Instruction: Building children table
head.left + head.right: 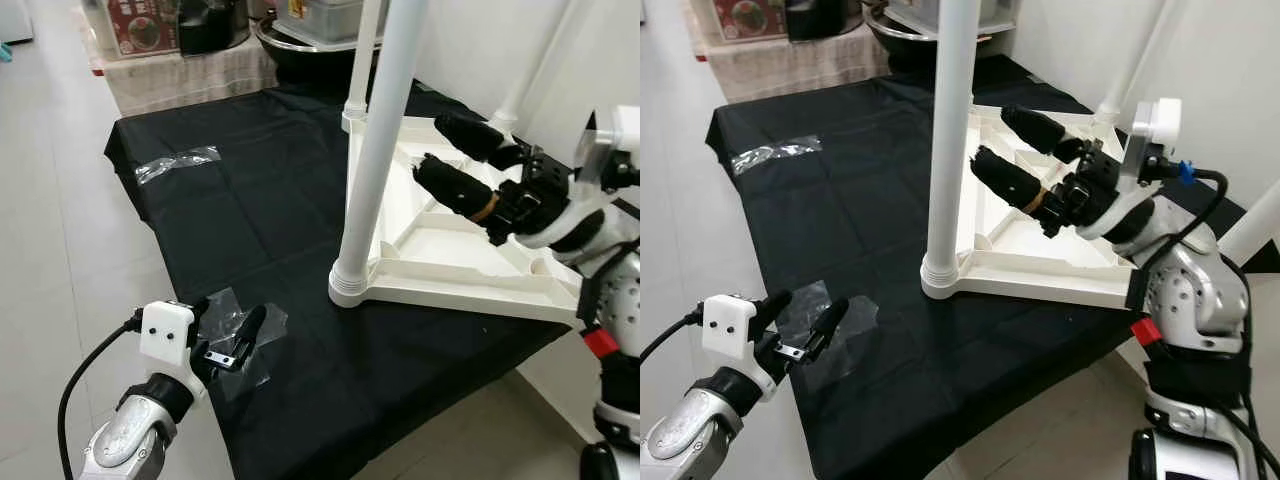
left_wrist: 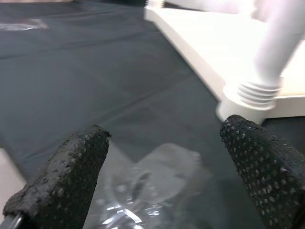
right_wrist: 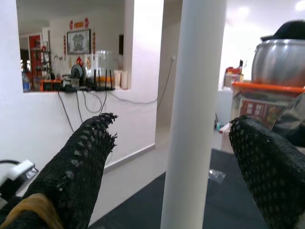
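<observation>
The right gripper [image 1: 1012,148] is hovering with its jaws spread wide and holding nothing, aimed at the nearest white table leg [image 1: 385,140], which is standing between the two fingers in the right wrist view without touching either. The left gripper [image 1: 805,312] is also hanging with its jaws apart and empty, low over the near corner of the desk [image 1: 300,230], just above a crumpled clear plastic bag [image 1: 228,318] lying on the black cloth.

The white children's tabletop [image 1: 455,255] is lying upside down on the black-draped desk, ribbed underside up. The nearest leg is standing upright in its corner socket, and a second leg [image 1: 362,55] is rising from the far corner; another white leg [image 1: 1137,60] is slanting up beyond the right arm. So most of the legs are looking fitted, though how firmly they are seated cannot be told. Judging from this, what is remaining is tightening the near leg, fitting any missing one, and turning the table upright. A second strip of clear plastic [image 1: 178,163] is lying further along the cloth.
</observation>
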{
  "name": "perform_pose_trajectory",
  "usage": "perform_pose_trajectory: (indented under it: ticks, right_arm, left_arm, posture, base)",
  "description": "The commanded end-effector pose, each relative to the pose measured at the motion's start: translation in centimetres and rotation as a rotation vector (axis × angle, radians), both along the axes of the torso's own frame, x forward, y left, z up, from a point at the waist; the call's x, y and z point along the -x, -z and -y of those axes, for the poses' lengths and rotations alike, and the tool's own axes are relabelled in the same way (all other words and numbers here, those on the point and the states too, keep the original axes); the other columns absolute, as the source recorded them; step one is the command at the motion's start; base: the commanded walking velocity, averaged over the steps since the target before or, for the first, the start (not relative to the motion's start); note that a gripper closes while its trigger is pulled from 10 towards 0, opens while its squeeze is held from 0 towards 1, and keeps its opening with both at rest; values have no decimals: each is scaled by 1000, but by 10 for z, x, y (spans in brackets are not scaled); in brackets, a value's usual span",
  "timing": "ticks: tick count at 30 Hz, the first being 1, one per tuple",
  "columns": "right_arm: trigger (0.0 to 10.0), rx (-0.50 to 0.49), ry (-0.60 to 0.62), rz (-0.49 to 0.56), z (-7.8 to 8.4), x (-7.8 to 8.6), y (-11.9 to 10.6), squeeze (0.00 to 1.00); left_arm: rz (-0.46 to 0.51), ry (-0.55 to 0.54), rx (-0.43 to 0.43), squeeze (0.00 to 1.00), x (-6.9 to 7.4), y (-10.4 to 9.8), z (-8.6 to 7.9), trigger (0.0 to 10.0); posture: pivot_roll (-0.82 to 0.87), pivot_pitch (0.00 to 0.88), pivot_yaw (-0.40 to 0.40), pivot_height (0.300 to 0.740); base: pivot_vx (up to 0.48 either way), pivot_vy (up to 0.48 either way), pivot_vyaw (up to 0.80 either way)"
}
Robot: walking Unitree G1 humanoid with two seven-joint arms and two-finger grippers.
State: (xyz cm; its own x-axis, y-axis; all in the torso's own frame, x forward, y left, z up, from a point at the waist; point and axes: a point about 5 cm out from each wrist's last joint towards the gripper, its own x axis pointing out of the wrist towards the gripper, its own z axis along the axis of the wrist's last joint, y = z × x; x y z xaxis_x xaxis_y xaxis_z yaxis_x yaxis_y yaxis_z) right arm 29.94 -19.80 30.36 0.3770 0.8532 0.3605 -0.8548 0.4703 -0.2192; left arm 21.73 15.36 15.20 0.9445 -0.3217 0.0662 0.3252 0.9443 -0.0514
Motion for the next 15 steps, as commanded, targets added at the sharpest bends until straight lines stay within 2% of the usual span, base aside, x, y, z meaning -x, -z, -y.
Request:
perform_pose_trajectory:
  ticks: [1, 2, 5, 9, 11, 15]
  right_arm:
    - [10000, 50, -42, 9, -9, -5, 3, 0]
    - [10000, 50, -42, 9, -9, -5, 3, 0]
    - [10000, 96, -113, -11, -24, -14, 4, 0]
    - [10000, 110, -144, -16, -32, -21, 2, 0]
    - [10000, 116, -166, -17, -35, -25, 0, 0]
    - [10000, 161, -198, -28, -38, -37, 2, 0]
  left_arm:
    - [49, 74, 13, 0, 3, -9, 12, 10000]
    - [49, 74, 13, 0, 3, -9, 12, 10000]
    - [87, 169, -2, 0, 7, -18, 22, 10000]
    - [127, 214, 1, 0, 10, -27, 24, 10000]
    - [149, 230, -5, 0, 13, -32, 23, 10000]
    - [191, 229, -43, 0, 19, -44, 9, 10000]
  posture:
    - [52, 145, -68, 740]
    - [52, 145, -68, 740]
    - [65, 154, -72, 740]
    - [78, 161, -80, 740]
    - [85, 172, -85, 740]
    - [96, 190, -96, 740]
  base:
    - [0, 0, 0]
    - [0, 0, 0]
    - [0, 0, 0]
    - [0, 0, 0]
    - [0, 0, 0]
    - [0, 0, 0]
